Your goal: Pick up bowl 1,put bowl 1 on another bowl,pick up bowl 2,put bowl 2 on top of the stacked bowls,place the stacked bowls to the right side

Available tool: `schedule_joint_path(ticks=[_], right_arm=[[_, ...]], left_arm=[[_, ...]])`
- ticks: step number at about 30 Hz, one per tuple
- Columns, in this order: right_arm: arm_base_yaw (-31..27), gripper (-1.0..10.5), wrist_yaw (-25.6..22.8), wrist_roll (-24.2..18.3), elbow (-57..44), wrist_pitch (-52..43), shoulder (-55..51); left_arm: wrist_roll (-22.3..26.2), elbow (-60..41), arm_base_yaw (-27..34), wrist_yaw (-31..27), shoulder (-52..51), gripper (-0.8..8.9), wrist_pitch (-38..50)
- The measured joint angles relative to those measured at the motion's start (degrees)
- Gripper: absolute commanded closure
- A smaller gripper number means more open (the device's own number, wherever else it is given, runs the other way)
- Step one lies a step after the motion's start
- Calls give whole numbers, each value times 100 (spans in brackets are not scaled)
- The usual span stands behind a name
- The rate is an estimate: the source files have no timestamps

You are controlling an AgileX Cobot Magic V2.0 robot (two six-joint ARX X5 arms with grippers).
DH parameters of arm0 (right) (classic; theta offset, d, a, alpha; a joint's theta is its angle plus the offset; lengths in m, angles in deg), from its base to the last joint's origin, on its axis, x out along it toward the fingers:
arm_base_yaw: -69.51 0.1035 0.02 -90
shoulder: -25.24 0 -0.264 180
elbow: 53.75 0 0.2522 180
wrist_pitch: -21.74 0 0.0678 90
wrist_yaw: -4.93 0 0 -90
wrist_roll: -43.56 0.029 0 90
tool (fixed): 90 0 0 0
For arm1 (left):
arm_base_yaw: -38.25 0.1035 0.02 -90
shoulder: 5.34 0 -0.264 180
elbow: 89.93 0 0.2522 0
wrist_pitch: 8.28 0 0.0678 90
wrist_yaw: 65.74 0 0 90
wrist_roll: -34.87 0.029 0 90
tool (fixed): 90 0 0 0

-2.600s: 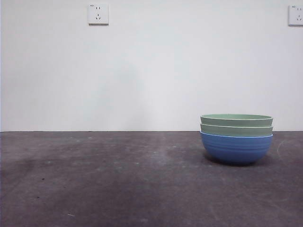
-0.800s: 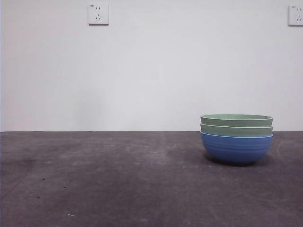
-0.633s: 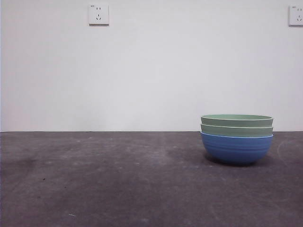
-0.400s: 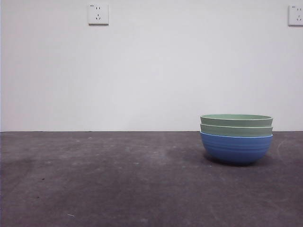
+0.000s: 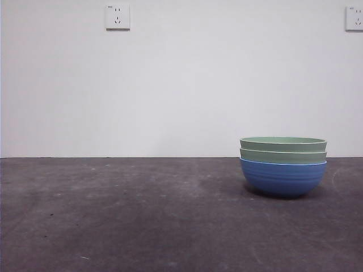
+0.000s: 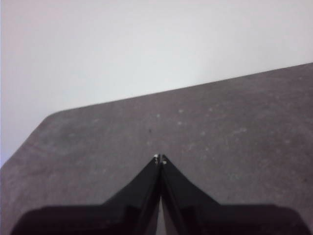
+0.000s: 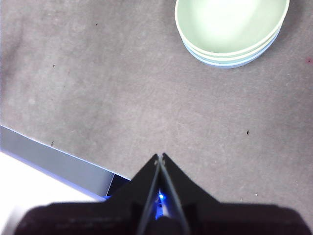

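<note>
The stacked bowls [image 5: 283,166] stand on the table's right side: two pale green bowls [image 5: 283,148] nested in the blue bowl [image 5: 283,178]. From above, the right wrist view shows the same stacked bowls [image 7: 231,30], with the top green bowl's inside empty. My right gripper [image 7: 160,156] hangs shut well away from the stack, holding nothing. My left gripper [image 6: 160,158] is shut over bare table, with no bowl in its view. Neither arm shows in the front view.
The dark grey table [image 5: 142,215] runs to a white wall with two sockets [image 5: 117,16]. In the right wrist view the table's edge [image 7: 58,161] lies close beside my right gripper.
</note>
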Motion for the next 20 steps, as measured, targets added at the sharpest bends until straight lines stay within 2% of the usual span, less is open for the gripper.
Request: schedule_joint_path(ticks=[8,13,20], right_arm=[[0,943,0,0,0,0,0],[0,943,0,0,0,-2,0],[0,943,0,0,0,-7,0]], left_arm=[[-92,-540,0,-92,-446,817,-31],[-168,-560,0,-92,-592,817,-398],[-546,-557,0,-90,-640,817,-881]])
